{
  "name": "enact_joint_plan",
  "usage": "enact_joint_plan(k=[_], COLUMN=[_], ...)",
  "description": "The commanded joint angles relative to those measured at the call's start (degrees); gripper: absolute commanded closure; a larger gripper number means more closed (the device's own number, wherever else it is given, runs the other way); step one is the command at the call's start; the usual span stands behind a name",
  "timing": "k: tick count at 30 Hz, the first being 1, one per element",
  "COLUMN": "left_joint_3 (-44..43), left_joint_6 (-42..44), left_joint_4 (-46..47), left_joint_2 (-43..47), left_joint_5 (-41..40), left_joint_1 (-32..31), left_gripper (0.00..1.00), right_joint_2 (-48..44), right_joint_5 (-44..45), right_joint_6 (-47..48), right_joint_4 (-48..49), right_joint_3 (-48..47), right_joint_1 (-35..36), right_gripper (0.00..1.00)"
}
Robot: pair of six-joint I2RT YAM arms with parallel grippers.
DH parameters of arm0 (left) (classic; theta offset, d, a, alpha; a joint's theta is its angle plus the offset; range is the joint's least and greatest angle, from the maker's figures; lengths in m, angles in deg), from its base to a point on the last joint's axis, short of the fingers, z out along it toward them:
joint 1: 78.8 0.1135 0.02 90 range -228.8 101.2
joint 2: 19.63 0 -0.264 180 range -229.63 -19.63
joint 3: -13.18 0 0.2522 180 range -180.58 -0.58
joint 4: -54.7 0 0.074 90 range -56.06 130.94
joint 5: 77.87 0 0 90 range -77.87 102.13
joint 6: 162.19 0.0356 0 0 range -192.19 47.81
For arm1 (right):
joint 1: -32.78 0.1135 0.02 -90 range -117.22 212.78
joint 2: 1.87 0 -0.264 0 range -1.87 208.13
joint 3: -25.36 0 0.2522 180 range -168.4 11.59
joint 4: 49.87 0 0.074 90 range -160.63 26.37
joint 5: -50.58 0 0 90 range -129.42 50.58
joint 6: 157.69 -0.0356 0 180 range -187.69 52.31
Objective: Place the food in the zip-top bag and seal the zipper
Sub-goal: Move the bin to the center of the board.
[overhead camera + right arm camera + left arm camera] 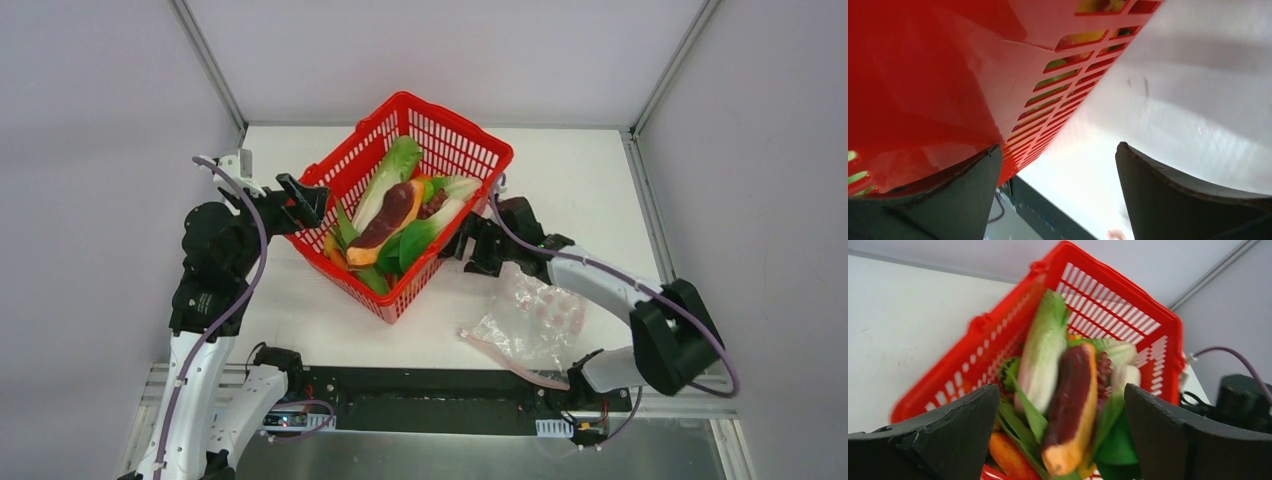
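left gripper (302,198): left-middle of the overhead shot, parked right at the basket's left rim. From its own camera the left gripper (1062,390) has its jaws spread wide with nothing pinched, and you just see the pile of food past them.

red mesh basket (468,150): dead centre of the overhead frame on the white table (590,190), turned corner-on. All the food is in it.

green leaves (347,228): thin dark green strips at the left side of the pile, down by the near-left wall.

long green-white leafy veg (390,172): upper left of the pile, running up toward the basket's far corner.

bun with sausage (385,222): orange bun with a dark brown sausage, on top in the middle. It's pressed up against the right side of the leafy veg. The wrist shot is a bit blurry, but it's plain enough there (1070,405).

bok choy (432,226): white stalk and green leaves, just right of the bun.

right gripper (466,243): just right of centre, outside the basket's right wall. In its own view the right gripper (1058,150) is wide apart and holding nothing. The red wall fills the upper left and hangs over the left finger (938,200). Can't tell if they actually touch.

zip-top bag (540,315): lower right of the overhead frame, crumpled on the table beside the right arm, apart from the basket.

zipper (500,355): pinkish strip along the bag's lower-left edge. No idea from here if it's pressed together or not.
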Motion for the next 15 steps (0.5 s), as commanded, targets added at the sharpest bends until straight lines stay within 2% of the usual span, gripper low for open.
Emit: enact_joint_plan(k=[1, 3, 5, 8, 11, 15], left_joint_3=[-2.4, -2.5, -2.6, -3.2, -4.2, -3.9], left_joint_6=[-1.5, -1.5, -2.3, -2.7, -2.0, -1.6], left_joint_4=[1.3, 1.2, 1.5, 1.4, 0.8, 1.7], left_joint_2=[0.4, 0.3, -0.4, -1.6, -2.9, -3.7], left_joint_5=[4.6, 6.0, 7.4, 11.3, 15.1, 17.5], left_joint_1=[0.6, 0.6, 0.6, 0.6, 0.6, 0.6], left_gripper=[0.01, 0.01, 0.01, 0.01, 0.01, 0.01], right_joint_2=[9.3, 14.3, 19.9, 23.3, 19.8, 8.9], right_joint_5=[2.5, 2.8, -0.4, -2.5, 0.6, 3.7], right_joint_6=[-1.2, -0.9, 0.2, 2.3, 7.0, 14.9], right_joint_4=[13.9, 12.6, 10.7, 5.7, -1.5, -8.4], right_joint_3=[-11.4, -16.6, -23.1, -28.8, -29.0, -23.7], right_joint_1=[0.5, 0.2, -0.1, -0.3, -0.5, -0.7], right_gripper=[0.13, 0.13, 0.13, 0.15, 0.14, 0.14])
